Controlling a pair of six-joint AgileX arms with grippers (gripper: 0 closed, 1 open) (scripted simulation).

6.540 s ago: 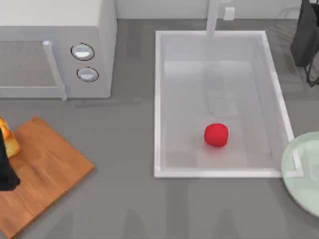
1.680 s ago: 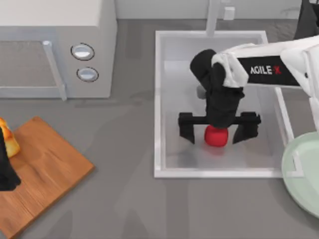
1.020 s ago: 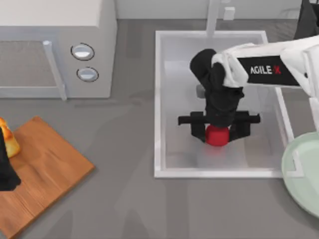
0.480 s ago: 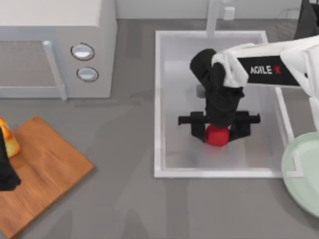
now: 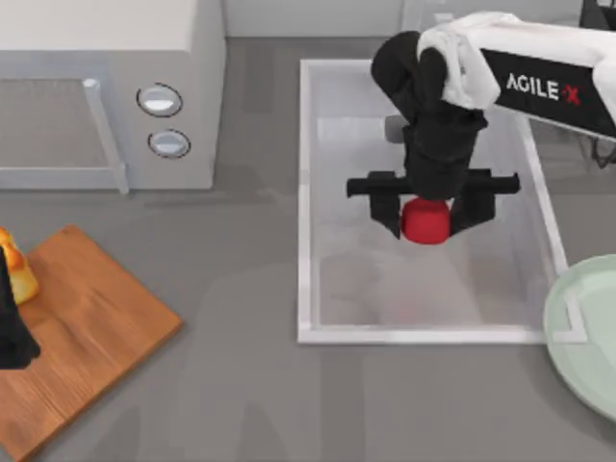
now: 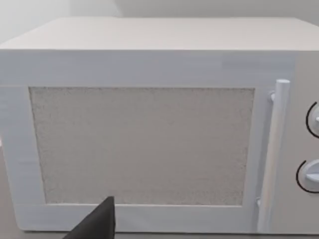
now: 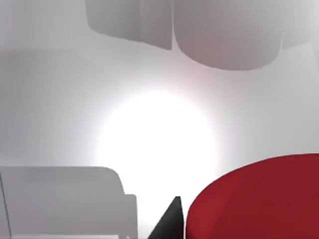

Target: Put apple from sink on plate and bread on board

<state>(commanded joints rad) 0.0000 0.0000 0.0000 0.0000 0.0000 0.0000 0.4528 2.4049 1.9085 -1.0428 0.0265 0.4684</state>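
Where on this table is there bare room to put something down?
Free: the grey strip between the microwave and sink, the board beyond the bread, the plate. Crowded: the sink's middle, where the right end effector grips the apple.

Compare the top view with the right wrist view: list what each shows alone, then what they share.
Top view alone: the microwave, board, bread, plate, the left arm parked at the table's left edge, and the right tool closed on the apple over the sink. Right wrist view alone: the apple close up against pale sink surfaces. Shared: apple, sink.
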